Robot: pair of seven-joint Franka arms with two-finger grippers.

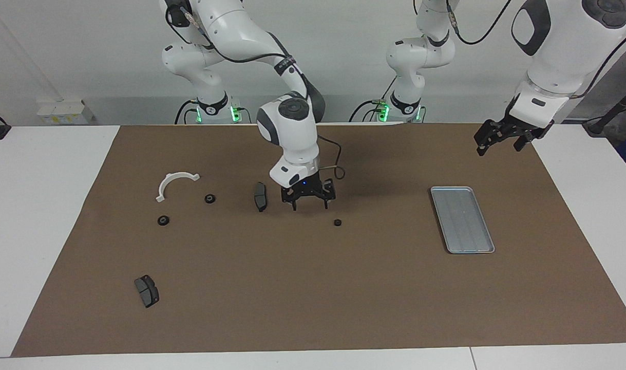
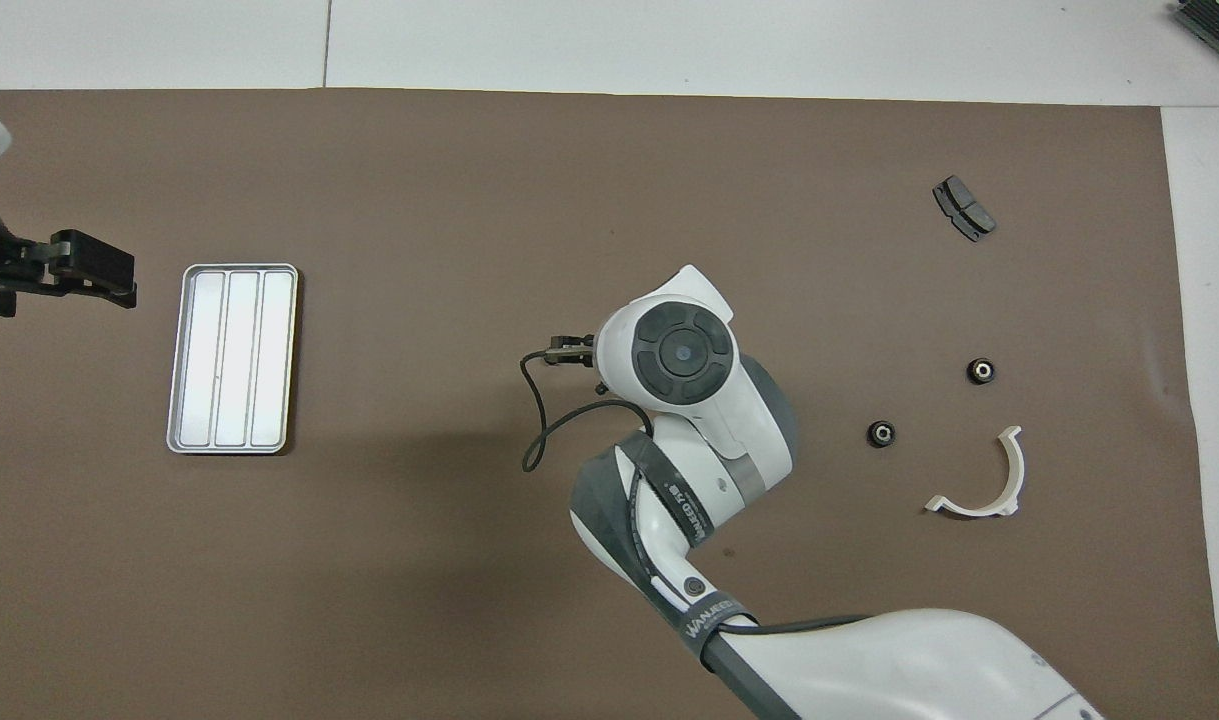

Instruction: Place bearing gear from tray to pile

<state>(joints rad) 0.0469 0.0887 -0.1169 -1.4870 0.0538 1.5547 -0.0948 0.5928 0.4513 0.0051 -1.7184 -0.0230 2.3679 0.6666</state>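
With jaws apart and empty, the right claw (image 1: pixel 309 201) is held near a stray gear (image 1: pixel 337 222) at its four o'clock, which must be straddled and gripped next; the left claw (image 1: pixel 500 140) waits, jaws apart.

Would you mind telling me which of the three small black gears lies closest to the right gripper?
The lone gear mid-mat, beside the open right gripper. The two others lie by the white bracket.

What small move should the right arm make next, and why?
Probably shift the open right gripper a little toward the tray and lower it over the lone bearing gear. It hangs empty over bare mat between a brake pad and that gear, which lies apart from the pile. The left gripper waits, open.
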